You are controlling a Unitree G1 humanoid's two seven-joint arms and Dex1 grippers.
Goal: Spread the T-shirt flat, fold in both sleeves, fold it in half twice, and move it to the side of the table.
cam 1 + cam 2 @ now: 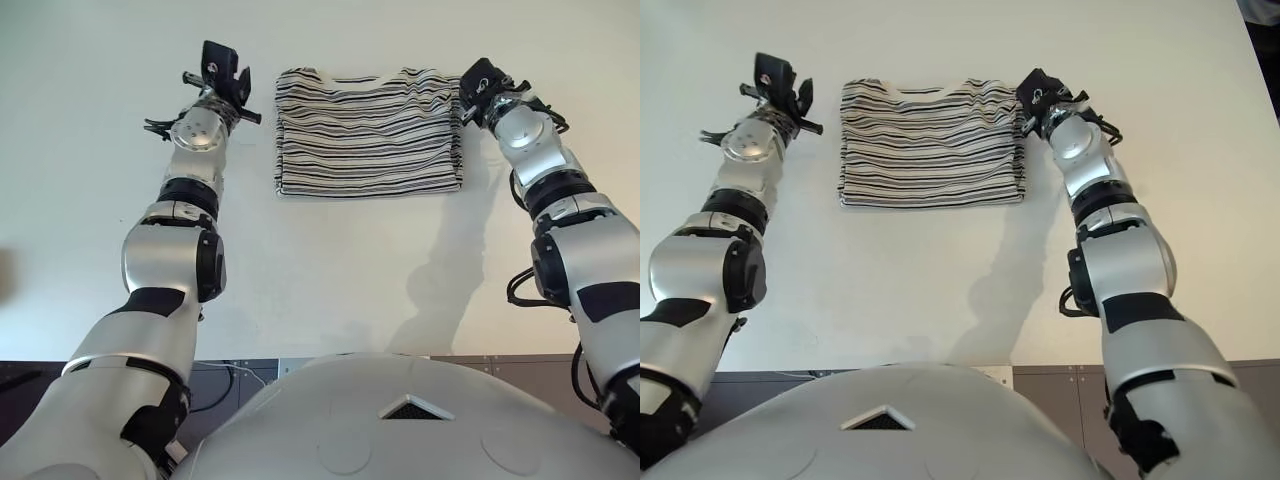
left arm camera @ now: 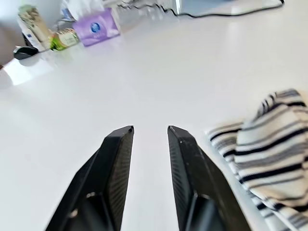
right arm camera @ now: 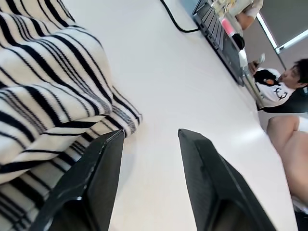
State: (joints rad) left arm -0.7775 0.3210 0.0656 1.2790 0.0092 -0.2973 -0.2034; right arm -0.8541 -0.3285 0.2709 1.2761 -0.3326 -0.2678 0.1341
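Table [image 1: 330, 280] white, T-shirt [image 1: 368, 135] folded, tissue pack [image 2: 95, 30] beyond

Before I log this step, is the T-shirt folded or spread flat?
Folded. The T-shirt lies as a compact rectangle, no sleeves sticking out, stacked layers at its edge.

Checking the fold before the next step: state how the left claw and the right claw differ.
The left claw stands clear of the folded T-shirt, bare table between them; the right claw sits at its right edge. The left claw opens over table alone; the right claw seems to brush the fabric. Both are open, holding nothing.
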